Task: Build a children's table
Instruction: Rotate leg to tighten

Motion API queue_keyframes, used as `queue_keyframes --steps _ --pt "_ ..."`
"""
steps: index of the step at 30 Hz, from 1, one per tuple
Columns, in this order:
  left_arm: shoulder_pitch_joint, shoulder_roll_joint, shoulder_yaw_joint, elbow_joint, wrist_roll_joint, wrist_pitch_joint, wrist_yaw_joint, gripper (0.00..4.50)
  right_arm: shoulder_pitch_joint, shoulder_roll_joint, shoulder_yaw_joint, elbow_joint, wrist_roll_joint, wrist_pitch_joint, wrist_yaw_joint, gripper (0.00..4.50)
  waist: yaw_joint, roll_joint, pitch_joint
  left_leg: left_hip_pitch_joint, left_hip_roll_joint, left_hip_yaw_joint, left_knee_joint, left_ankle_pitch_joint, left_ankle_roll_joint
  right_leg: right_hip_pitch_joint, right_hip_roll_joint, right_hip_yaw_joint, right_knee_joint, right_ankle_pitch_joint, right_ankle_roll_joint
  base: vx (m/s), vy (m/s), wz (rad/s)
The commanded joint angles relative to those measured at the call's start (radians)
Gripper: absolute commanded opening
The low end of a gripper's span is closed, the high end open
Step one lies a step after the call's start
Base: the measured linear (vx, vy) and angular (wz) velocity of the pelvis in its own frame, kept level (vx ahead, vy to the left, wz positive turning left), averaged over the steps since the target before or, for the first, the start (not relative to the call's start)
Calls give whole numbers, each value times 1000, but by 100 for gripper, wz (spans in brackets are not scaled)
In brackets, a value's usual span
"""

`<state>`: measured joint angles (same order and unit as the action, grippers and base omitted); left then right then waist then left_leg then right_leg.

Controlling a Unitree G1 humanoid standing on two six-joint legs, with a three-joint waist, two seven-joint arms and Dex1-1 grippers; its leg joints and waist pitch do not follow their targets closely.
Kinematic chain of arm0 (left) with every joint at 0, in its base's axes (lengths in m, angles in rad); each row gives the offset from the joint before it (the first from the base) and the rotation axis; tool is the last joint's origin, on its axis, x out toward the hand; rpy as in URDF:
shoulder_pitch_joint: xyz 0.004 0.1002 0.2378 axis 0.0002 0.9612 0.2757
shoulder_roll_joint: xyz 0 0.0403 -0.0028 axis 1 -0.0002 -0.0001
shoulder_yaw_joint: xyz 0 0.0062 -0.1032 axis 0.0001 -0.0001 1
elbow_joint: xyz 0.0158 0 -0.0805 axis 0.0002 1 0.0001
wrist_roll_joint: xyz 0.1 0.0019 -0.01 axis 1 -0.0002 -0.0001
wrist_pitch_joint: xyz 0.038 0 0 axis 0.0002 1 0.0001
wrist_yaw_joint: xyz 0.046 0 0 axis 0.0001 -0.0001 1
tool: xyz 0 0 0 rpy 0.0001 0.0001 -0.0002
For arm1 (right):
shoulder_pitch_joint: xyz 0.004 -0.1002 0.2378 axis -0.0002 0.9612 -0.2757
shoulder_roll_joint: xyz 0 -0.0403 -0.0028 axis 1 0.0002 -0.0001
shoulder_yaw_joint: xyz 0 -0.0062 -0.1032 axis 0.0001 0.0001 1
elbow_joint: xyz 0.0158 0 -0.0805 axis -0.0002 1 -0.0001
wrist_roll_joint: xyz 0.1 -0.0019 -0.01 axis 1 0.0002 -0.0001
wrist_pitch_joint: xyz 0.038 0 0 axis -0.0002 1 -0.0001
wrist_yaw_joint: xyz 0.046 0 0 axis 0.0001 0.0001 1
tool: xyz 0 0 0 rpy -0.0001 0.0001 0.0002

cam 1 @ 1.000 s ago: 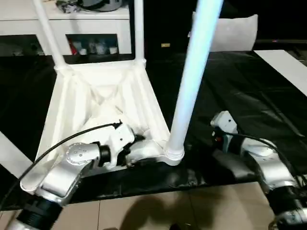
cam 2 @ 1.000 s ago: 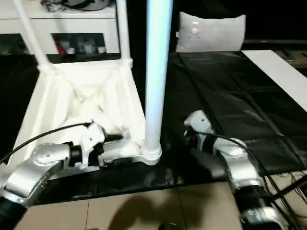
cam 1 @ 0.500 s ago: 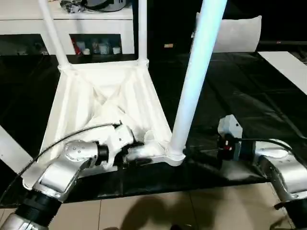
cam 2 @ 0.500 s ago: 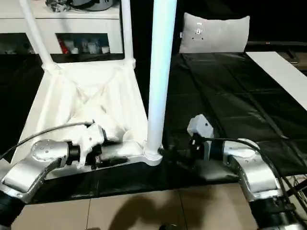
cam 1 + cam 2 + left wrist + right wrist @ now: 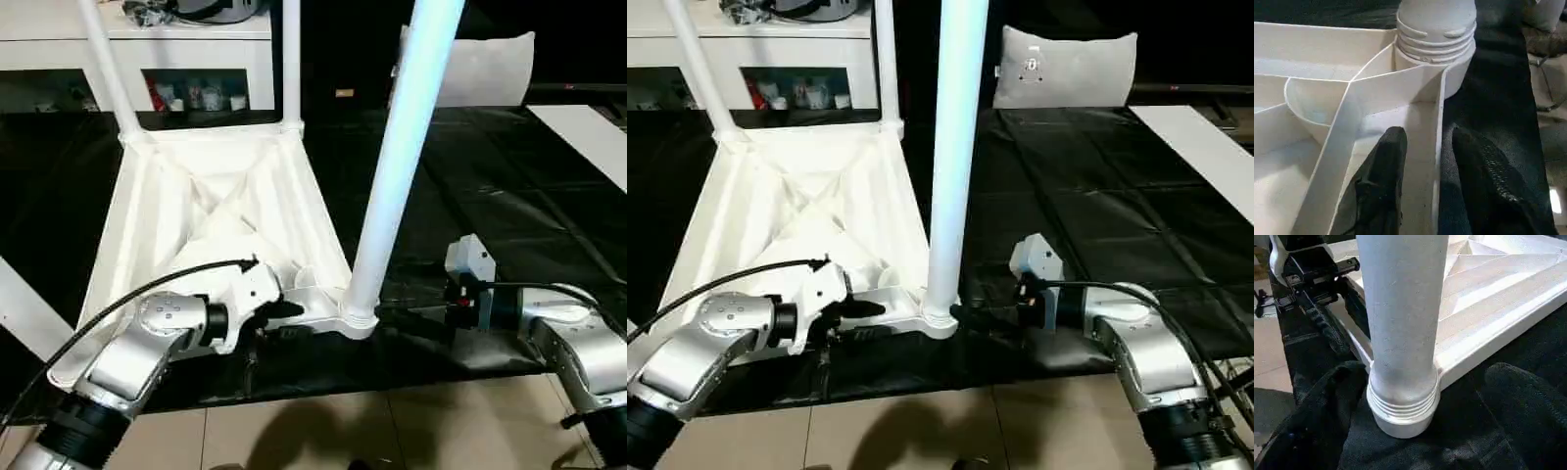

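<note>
The children's table (image 5: pixel 211 211) was seen lying upside down on the black-covered tabletop (image 5: pixel 509 186), its ribbed underside turned up and its near edge close to the tabletop's front edge.

Nearest the camera, the left gripper (image 5: pixel 1422 161) was placed at the near edge wall of the upturned top, just beside the corner socket. Its fingers (image 5: pixel 1386 161) were set astride that thin wall, one inside the tray and one outside over the black cover, with only a narrow gap left on either side. Whether the wall was actually pinched cannot be told.

The right gripper (image 5: pixel 1415 382) was held at the base of the near leg (image 5: pixel 397 166), where the leg stood seated in its threaded corner socket. Its fingers (image 5: pixel 1518 382) were spread wide on both sides of the socket, and no contact with the leg could be made out.

Compared with a second earlier, the left fingers had been drawn much closer together, and the right gripper had been turned and shifted until it flanked the leg base.

Farther back, two more legs (image 5: pixel 108 69) were seen upright at the far corners, with a white cabinet (image 5: pixel 176 59) behind them.
</note>
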<state>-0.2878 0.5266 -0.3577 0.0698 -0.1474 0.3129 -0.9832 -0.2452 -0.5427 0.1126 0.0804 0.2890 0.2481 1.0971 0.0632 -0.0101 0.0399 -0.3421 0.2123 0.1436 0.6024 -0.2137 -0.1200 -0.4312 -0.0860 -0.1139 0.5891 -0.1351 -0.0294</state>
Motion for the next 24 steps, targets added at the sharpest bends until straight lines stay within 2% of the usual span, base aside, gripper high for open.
queue_keyframes --steps 1,5,9,11,13,14,15,16,17,19,21,23,24 --pt "2 19 -31 21 40 26 -10 141 -9 -14 5 -15 0 3 6 450 3 1 -53 -17 -7 15 -70 -237 72 68 -34 27 -105 -558 -12 0 0 0" --pt "-8 35 -45 27 63 21 -23 109 -27 -10 18 0 -7 -4 19 450 -2 7 -52 -15 -6 12 -72 -253 71 69 -35 22 -107 -564 -14 0 0 0" --pt "-19 37 -48 38 71 16 -30 81 -53 -3 35 30 -20 -20 34 450 -10 12 -47 -6 -7 11 -71 -299 70 66 -36 12 -119 -615 -6 0 0 0" --pt "-27 33 -48 48 72 11 -33 67 -71 -1 49 54 -26 -32 55 450 -15 12 -48 -1 -10 9 -69 -320 66 67 -37 5 -126 -643 6 0 0 0" --pt "-32 31 -47 54 71 2 -38 44 -82 3 53 67 -22 -37 66 450 -16 11 -49 -2 -10 9 -69 -315 68 68 -37 6 -126 -637 6 0 0 0" --pt "-34 30 -46 56 71 -1 -40 44 -87 5 54 72 -21 -39 71 450 -16 11 -50 -4 -9 9 -70 -311 69 69 -37 8 -124 -625 1 0 0 0" --pt "-37 23 -41 61 62 -16 -50 19 -98 10 60 90 -25 -57 82 420 -15 11 -50 -4 -8 8 -71 -311 70 69 -38 8 -123 -622 -1 0 0 0" --pt "-39 18 -37 64 55 -25 -57 19 -109 14 68 108 -29 -72 96 420 -16 11 -51 -4 -8 8 -71 -311 71 69 -38 8 -122 -618 -5 0 0 0" --pt "-42 13 -38 67 46 -51 -75 13 -125 17 81 136 -35 -89 123 413 -17 6 -52 -6 -7 8 -71 -311 74 70 -39 7 -122 -617 -10 0 0 0" --pt "-43 11 -42 69 41 -76 -94 2 -143 21 93 164 -32 -94 158 395 -17 9 -51 -7 -5 7 -73 -309 77 71 -41 10 -118 -606 -17 0 0 0" --pt "-44 8 -44 70 35 -89 -109 0 -162 27 104 191 -30 -100 184 368 -18 9 -54 -9 -2 6 -75 -298 80 74 -43 15 -110 -579 -35 0 0 0" --pt "-50 13 -54 74 38 -97 -126 0 -196 43 115 249 -45 -124 191 362 -15 9 -56 -9 1 7 -76 -276 81 74 -46 20 -104 -547 -55 0 0 0" --pt "-52 14 -57 75 40 -98 -129 0 -204 48 117 264 -48 -130 192 337 -14 10 -57 -12 2 8 -77 -250 82 78 -45 24 -97 -507 -79 0 0 0"
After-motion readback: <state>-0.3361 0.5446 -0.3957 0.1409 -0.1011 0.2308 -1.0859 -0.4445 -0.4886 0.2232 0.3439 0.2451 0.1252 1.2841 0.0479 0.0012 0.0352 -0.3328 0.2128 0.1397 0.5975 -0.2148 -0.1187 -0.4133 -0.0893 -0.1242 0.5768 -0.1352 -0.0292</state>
